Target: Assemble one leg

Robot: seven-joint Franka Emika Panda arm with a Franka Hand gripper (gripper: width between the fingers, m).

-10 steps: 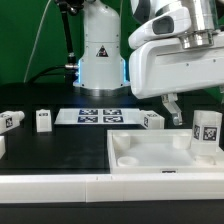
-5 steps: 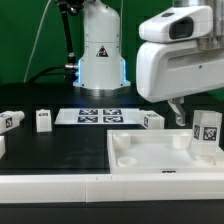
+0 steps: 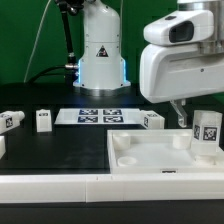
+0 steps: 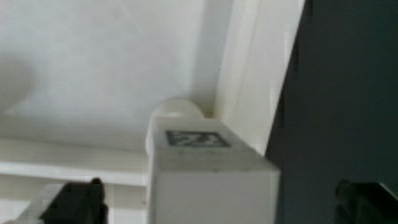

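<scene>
Since a second ago, a shift of the gripper (image 4: 221, 203) toward the exterior view's right, closer to the leg (image 3: 207, 133). Everything else as before.

Now hanging above the end of the panel (image 3: 140, 160) on the exterior view's right. From the exterior view, only one of the fingers (image 3: 181, 113) on show: grey, pointing down, just beside the leg on the exterior view's left, tip lower than the leg's top. No telling from there whether touching or apart.

From the wrist view, fingers (image 4: 79, 200) spread wide, one on either side of the leg (image 4: 205, 165), with a clear gap on each side. Nothing gripped.

Leg upright at the panel's near corner on the exterior view's right, tag turned toward the exterior camera; another tag on it in the wrist view. Pale panel surface behind it there, and a dark strip along one side. Whether seated in the corner socket or merely standing on it, impossible to say.

Panel flat on the table (image 3: 60, 150), raised rim all round, one round socket (image 3: 124, 151) open at the near corner on the exterior view's left.

Behind the panel, three other legs (image 3: 12, 120) (image 3: 43, 120) (image 3: 153, 120) set well apart on the dark table. Marker board (image 3: 95, 116) flat between the second and third of these. Arm base (image 3: 100, 55) just behind the marker board.
</scene>
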